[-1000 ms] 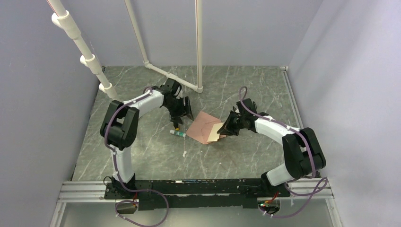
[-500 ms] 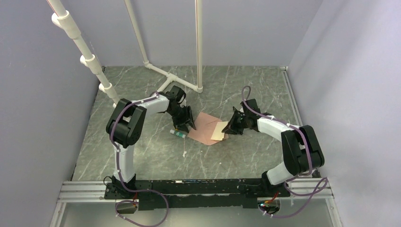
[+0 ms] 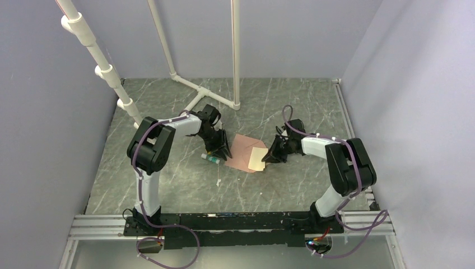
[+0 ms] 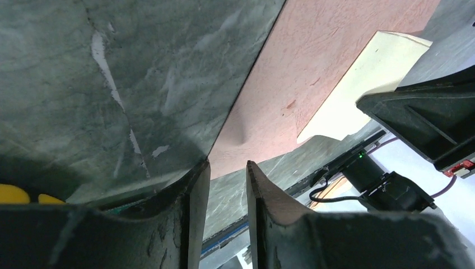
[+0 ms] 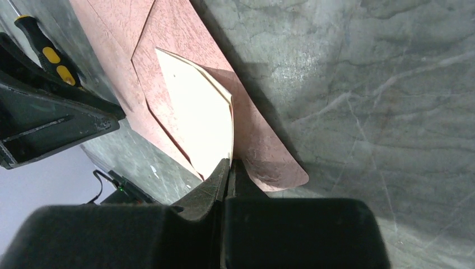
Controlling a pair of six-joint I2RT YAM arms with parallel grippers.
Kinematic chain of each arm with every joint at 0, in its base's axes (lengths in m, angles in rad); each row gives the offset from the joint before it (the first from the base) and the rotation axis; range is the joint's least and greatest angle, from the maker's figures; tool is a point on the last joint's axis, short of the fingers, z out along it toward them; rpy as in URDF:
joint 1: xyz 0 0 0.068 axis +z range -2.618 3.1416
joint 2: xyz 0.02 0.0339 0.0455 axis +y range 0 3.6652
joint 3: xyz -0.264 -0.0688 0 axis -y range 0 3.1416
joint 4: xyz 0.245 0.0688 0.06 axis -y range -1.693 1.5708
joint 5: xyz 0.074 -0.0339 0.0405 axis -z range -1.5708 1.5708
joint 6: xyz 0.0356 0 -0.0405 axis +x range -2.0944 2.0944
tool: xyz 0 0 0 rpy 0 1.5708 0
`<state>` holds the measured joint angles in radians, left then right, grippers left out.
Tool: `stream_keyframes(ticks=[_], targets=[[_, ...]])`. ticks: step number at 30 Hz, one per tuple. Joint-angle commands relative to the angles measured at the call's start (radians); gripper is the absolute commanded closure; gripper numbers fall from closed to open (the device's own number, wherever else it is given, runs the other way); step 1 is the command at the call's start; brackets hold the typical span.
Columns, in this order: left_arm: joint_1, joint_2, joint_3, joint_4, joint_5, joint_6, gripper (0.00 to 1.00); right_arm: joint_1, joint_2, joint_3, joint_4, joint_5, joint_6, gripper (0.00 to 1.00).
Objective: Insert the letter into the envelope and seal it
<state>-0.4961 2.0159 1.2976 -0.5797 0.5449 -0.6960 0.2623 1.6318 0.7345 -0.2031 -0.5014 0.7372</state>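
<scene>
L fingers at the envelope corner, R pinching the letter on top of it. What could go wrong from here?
1. The envelope looks unsecured: its corner sits at the tips of the left fingers, not visibly between them. Pushing the letter could slide it across the table.
2. The right fingers pinch only the letter's edge, where its layers splay. It may buckle or slip instead of going in.

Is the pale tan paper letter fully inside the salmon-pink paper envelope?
No: most of the letter shows outside the envelope, pinched by the right gripper.
</scene>
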Motion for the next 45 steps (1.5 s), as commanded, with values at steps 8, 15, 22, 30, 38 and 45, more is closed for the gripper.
stream_keyframes(ticks=[8, 15, 22, 30, 38, 45], targets=[[-0.006, 0.029, 0.001, -0.009, 0.025, 0.045, 0.66, 0.025, 0.032, 0.078, 0.054, 0.053, 0.009, 1.0], [-0.007, 0.034, -0.001, -0.009, 0.014, 0.056, 0.68, 0.033, 0.108, 0.153, -0.001, 0.054, 0.022, 1.0], [-0.011, 0.035, -0.004, 0.009, 0.028, 0.052, 0.66, 0.061, 0.15, 0.193, 0.017, 0.017, 0.033, 1.0], [-0.014, 0.033, -0.014, 0.026, 0.03, 0.034, 0.66, 0.119, 0.191, 0.25, 0.022, 0.029, 0.037, 1.0], [-0.014, 0.044, -0.001, 0.028, 0.036, 0.034, 0.68, 0.15, 0.241, 0.288, 0.058, 0.023, 0.029, 1.0], [-0.013, 0.037, -0.018, 0.07, 0.067, -0.003, 0.66, 0.16, 0.244, 0.255, 0.112, 0.021, 0.089, 0.98]])
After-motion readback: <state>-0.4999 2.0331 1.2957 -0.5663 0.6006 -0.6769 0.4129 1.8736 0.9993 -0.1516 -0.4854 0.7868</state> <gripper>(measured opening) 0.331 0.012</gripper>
